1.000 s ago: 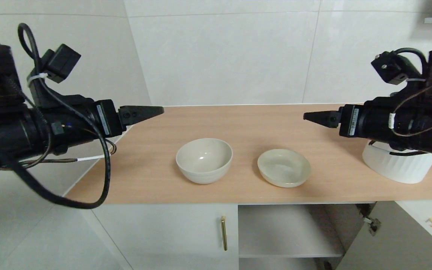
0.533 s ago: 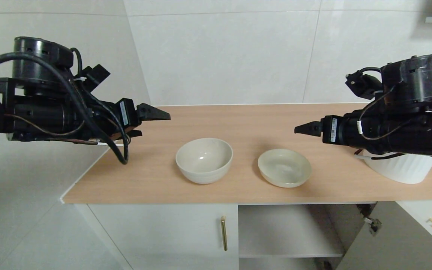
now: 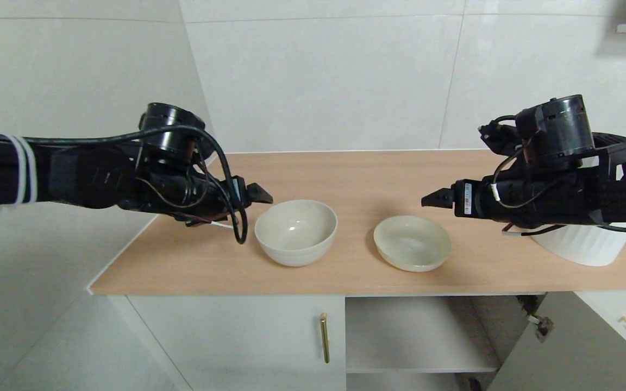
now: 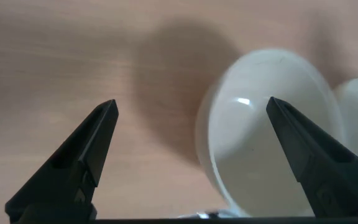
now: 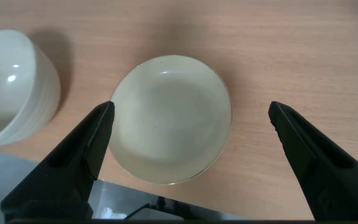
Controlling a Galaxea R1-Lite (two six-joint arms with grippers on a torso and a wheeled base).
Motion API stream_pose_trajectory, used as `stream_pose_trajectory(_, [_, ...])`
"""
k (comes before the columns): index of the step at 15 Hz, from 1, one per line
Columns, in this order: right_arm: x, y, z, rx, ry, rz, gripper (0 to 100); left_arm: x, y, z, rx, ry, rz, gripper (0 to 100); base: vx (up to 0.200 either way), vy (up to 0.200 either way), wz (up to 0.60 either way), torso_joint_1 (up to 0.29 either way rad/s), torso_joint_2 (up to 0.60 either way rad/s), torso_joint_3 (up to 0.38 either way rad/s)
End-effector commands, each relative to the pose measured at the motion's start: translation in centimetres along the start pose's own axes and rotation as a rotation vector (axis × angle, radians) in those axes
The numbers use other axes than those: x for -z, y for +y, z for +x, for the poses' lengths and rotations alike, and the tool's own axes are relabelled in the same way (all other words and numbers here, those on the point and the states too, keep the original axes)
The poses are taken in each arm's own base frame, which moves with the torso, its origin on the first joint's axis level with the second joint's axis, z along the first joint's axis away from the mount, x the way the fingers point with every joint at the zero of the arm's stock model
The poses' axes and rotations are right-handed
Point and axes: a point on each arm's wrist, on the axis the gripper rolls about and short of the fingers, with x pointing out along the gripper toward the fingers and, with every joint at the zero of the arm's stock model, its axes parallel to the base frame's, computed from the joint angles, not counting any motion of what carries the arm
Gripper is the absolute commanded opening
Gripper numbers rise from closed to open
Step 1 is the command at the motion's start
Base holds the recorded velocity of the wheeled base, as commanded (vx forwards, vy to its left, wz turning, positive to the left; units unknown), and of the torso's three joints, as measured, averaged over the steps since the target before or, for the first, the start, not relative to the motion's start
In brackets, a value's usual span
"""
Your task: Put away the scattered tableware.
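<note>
Deep bowl [image 3: 295, 231] and shallow dish [image 3: 412, 242] side by side on a wooden counter [image 3: 367, 174], insides bare.
Left gripper [image 3: 256, 196] spread wide just beside the bowl; right gripper [image 3: 432, 199] spread wide near the dish; ribbed white tub [image 3: 584, 247] farther right.

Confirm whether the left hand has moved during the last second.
Yes: the left hand dropped and travelled inward along the countertop, ending just beside the deep bowl, which stayed put.
</note>
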Motion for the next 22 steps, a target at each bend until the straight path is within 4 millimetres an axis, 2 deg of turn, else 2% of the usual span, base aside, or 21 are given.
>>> stream_pose_trajectory(1, [0.2, 0.0, 0.4, 0.003, 0.012, -0.001, 100, 1.1, -0.2, 2.8, -0.018, 0.06, 0.011, 100, 0.0, 0.0, 0.0, 0.0, 0.0, 0.0])
stream_pose_trajectory(3, [0.3, 0.0, 0.5, 0.004, 0.013, -0.001, 100, 1.3, -0.8, 2.8, -0.006, 0.062, 0.023, 100, 0.0, 0.0, 0.0, 0.0, 0.0, 0.0])
stream_pose_trajectory(9, [0.4, 0.0, 0.7, 0.005, 0.018, -0.002, 100, 1.5, -0.7, 3.8, -0.013, 0.077, 0.023, 100, 0.0, 0.0, 0.0, 0.0, 0.0, 0.0])
stream_pose_trajectory(10, [0.4, 0.0, 0.7, 0.004, 0.018, -0.002, 100, 1.7, -0.6, 4.1, -0.015, 0.083, 0.024, 0, 0.0, 0.0, 0.0, 0.0, 0.0, 0.0])
stream_pose_trajectory(13, [0.5, 0.0, 0.9, 0.007, 0.024, -0.003, 100, 1.8, -1.1, 3.8, -0.005, 0.083, 0.035, 0, 0.0, 0.0, 0.0, 0.0, 0.0, 0.0])
stream_pose_trajectory(16, [0.6, -0.1, 1.0, 0.009, 0.029, -0.003, 100, 1.6, -1.6, 2.5, 0.004, 0.061, 0.042, 0, 0.0, 0.0, 0.0, 0.0, 0.0, 0.0])
stream_pose_trajectory(18, [0.9, -0.2, 1.6, 0.027, 0.046, -0.003, 100, 1.0, -2.0, -0.6, 0.03, 0.009, 0.041, 0, 0.0, 0.0, 0.0, 0.0, 0.0, 0.0])
stream_pose_trajectory(22, [2.3, -0.6, 4.5, 0.125, 0.091, -0.014, 100, 0.5, -2.6, -6.8, 0.087, -0.096, 0.049, 0, 0.0, 0.0, 0.0, 0.0, 0.0, 0.0])
